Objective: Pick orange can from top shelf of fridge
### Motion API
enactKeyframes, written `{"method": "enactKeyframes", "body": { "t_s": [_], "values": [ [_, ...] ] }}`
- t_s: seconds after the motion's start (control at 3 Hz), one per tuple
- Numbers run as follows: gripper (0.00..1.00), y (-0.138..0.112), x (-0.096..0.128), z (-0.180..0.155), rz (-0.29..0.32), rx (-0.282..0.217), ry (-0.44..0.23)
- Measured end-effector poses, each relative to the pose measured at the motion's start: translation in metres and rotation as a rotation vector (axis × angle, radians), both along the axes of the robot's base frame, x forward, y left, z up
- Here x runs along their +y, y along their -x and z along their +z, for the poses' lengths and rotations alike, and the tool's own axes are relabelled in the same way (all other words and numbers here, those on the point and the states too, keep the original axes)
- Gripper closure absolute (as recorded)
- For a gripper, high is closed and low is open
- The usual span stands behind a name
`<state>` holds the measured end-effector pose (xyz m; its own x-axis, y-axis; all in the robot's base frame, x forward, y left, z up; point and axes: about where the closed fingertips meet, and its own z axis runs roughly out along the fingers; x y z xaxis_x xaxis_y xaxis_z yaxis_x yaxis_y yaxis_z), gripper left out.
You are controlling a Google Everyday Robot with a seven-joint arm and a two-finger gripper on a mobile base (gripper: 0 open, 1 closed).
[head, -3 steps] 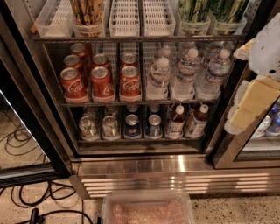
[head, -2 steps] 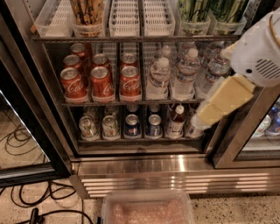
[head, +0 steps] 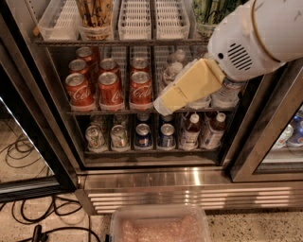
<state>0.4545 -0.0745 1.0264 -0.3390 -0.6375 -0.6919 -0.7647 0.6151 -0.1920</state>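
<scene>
**robot arm reaching across an open drinks fridge, orange can not yet picked**

the task looks to be at an early stage. the orange can [head: 94, 12] stands on the top shelf [head: 118, 42] at the upper left of the frame. nothing touches it.

the robot's white arm comes in from the upper right. its pale yellow gripper [head: 163, 106] sits near the middle of the frame, in front of the middle rack and well below the can. whether the gripper is released or clenched cannot be told, and nothing can be seen in it. reaching up to the can, grasping it and drawing it out all appear left to do.

containers in the fridge [head: 189, 178]:
- **top shelf:** the orange can sits in a white slotted lane tray. another tray [head: 54, 19] is to its left and two more [head: 135, 19] to its right, with no cans showing in them. green-patterned cans [head: 208, 12] stand further right.
- **middle rack:** red cola cans [head: 110, 87] are on the left. water bottles [head: 171, 71] on the right are partly hidden by the arm.
- **bottom rack:** a row of mixed cans [head: 142, 135], with small bottles [head: 189, 132] to their right.

on the floor at the bottom centre is a clear plastic bin [head: 161, 226]. its pinkish contents are too blurred to name.
</scene>
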Motion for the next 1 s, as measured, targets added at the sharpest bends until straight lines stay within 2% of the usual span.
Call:
{"method": "enactKeyframes", "body": {
  "t_s": [0.33, 0.67, 1.0],
  "values": [
    [0.00, 0.000, 0.000, 0.000, 0.000, 0.000, 0.000],
    [0.00, 0.002, 0.021, 0.004, 0.005, -0.052, -0.041],
    [0.00, 0.005, 0.091, 0.017, 0.086, -0.152, -0.138]
  ]
}}
